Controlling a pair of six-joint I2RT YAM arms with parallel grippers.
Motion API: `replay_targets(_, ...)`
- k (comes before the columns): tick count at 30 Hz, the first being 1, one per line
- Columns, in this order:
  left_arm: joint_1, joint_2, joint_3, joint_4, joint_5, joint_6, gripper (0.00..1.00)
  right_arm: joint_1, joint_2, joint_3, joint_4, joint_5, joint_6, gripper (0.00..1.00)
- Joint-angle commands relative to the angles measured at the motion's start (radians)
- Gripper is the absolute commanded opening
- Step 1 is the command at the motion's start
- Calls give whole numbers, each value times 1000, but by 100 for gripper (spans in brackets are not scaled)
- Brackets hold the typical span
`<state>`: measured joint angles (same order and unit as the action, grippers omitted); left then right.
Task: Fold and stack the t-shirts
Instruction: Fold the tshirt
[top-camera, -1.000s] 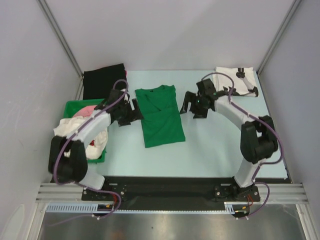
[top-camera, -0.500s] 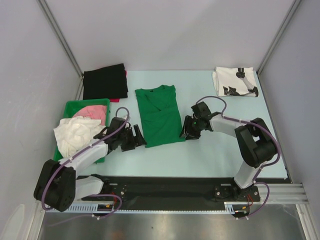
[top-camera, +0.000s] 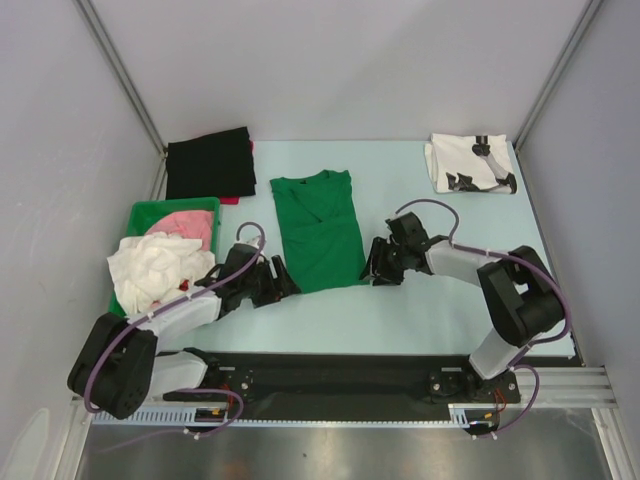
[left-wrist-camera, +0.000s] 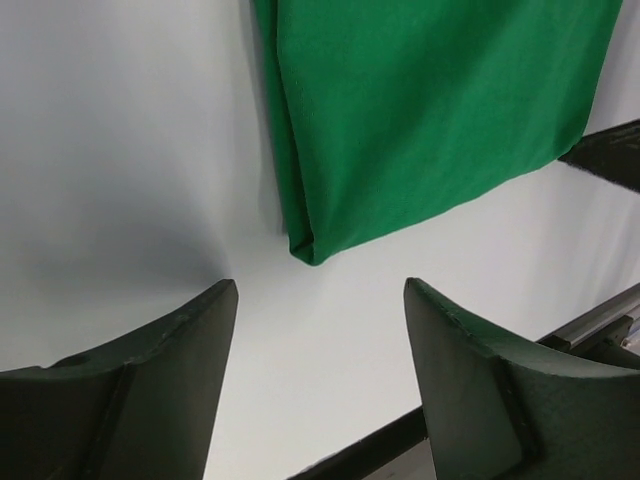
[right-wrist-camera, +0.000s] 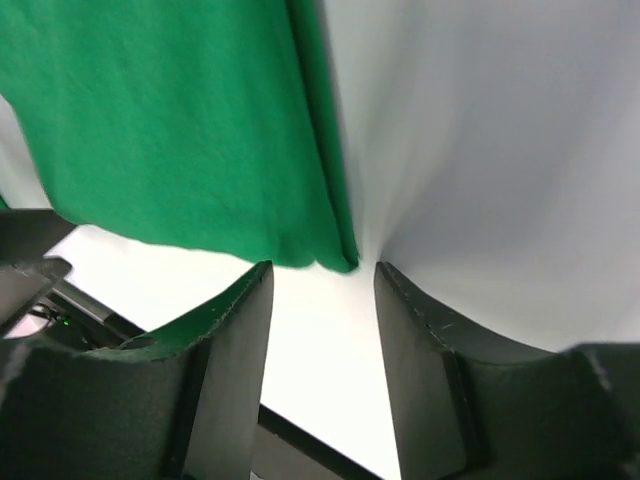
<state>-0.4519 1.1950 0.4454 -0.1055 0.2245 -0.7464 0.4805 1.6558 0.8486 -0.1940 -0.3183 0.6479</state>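
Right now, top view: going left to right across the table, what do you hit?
green bin → left gripper → green t-shirt → right gripper → white printed t-shirt. I left out the black folded cloth because it sits over the bin's span.

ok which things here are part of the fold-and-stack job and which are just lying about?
Job: green t-shirt, white printed t-shirt, left hand, right hand.
Also part of the job: black folded cloth, green bin holding white cloth and pink cloth.
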Motion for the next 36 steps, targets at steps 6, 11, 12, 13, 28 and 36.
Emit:
replay_targets(6, -14, 67, -22, 155, 7, -45, 66, 6, -7, -59, 8, 24, -11, 47)
replay_targets(11, -27, 100, -28, 199, 6, -59, 58, 10, 27, -75, 47, 13, -5, 35)
replay_targets(12, -27, 115, -27, 207, 9, -61, 56, 10, 32, -77, 57, 9, -5, 33)
replay_targets(13, -28, 121, -27, 211, 9, -64, 55, 10, 38, -80, 59, 12, -5, 29)
replay_targets(28, -41, 160, -11, 256, -45, -77, 7, 6, 9, -114, 71, -7, -8, 0)
replay_targets(36, -106, -17, -4, 46, -45, -93, 0, 110, -284, -181, -128, 88, 53, 0)
